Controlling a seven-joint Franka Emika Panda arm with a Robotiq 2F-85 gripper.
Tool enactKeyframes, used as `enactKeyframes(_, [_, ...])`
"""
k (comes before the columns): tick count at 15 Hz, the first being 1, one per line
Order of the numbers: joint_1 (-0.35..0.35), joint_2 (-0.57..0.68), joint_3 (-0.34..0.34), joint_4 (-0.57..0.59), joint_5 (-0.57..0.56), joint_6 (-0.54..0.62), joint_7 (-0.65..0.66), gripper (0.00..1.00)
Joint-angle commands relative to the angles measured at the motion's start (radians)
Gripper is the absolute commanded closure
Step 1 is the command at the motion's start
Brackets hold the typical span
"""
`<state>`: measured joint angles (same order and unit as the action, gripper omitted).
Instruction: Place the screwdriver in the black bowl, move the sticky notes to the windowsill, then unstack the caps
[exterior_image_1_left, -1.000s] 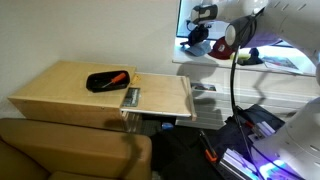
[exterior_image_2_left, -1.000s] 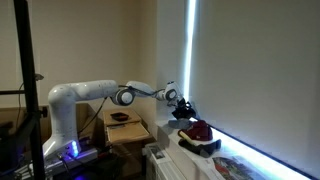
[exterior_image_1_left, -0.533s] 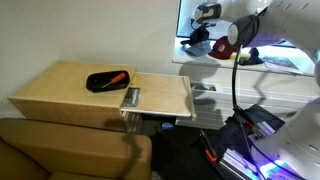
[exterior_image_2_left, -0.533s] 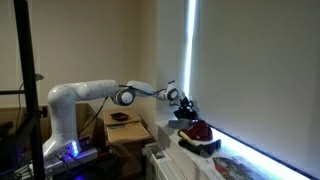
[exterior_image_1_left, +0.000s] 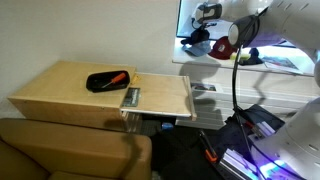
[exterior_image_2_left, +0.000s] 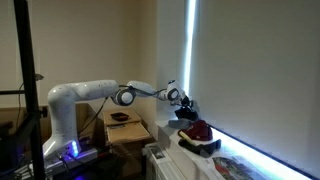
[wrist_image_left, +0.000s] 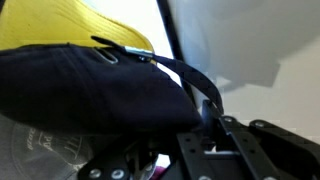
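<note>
Dark cap and claw: you have the claw (exterior_image_2_left: 187, 107) right at the dark cap (wrist_image_left: 90, 90). In the wrist view the cap fills the left and centre of the frame, directly above the claw's black body along the bottom edge.
Red cap: it sits on the sill just below and to the right of the claw (exterior_image_2_left: 200, 130). You cannot tell from here whether the dark cap rests on it.
Claw state: the fingertips are clenched on the cap.
Window: a bright band runs down the right half of an exterior view (exterior_image_2_left: 250, 70), and the room around it is dim.
Arm: the white arm (exterior_image_2_left: 85, 92) reaches from the left of the frame across to the sill.
Table: the light wooden table (exterior_image_1_left: 60, 90) sits at left centre, well apart from the claw.
Windowsill: the white ledge (exterior_image_1_left: 185, 56) is at the upper right, with the caps on it.
Black bowl: it sits on the table, towards the far edge (exterior_image_1_left: 108, 81).
Screwdriver: it lies inside the bowl, orange handle showing (exterior_image_1_left: 116, 77).
Grey object: it is near the table's front edge, just below the bowl in the frame (exterior_image_1_left: 131, 97).
Wrist view only: the cap's rear strap (wrist_image_left: 185, 75) and a yellow surface (wrist_image_left: 60, 20) at the upper left, which you cannot identify.
Exterior views only: the table, the bowl and the red cap.
</note>
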<state>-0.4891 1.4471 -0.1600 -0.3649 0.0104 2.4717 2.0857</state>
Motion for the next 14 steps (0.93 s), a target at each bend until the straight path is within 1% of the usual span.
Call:
enactKeyframes(1, [-0.010,-0.015,0.000,-0.019,0.014,0.015,-0.002,0.42])
enactKeyframes(2, [-0.012,-0.015,-0.001,-0.019,0.013,0.016,-0.001,0.37])
enactKeyframes(5, [-0.018,-0.015,-0.005,-0.020,0.012,0.017,0.014,0.14])
enactKeyframes(7, [-0.021,-0.015,-0.007,-0.020,0.011,0.019,0.020,0.02])
enactKeyframes(8, [-0.022,-0.014,-0.008,-0.019,0.010,0.022,0.023,0.00])
enactKeyframes(12, [-0.026,-0.006,-0.003,-0.010,0.014,0.070,0.020,0.00])
enactKeyframes(14, [-0.034,0.007,0.016,0.000,0.027,0.171,-0.009,0.00])
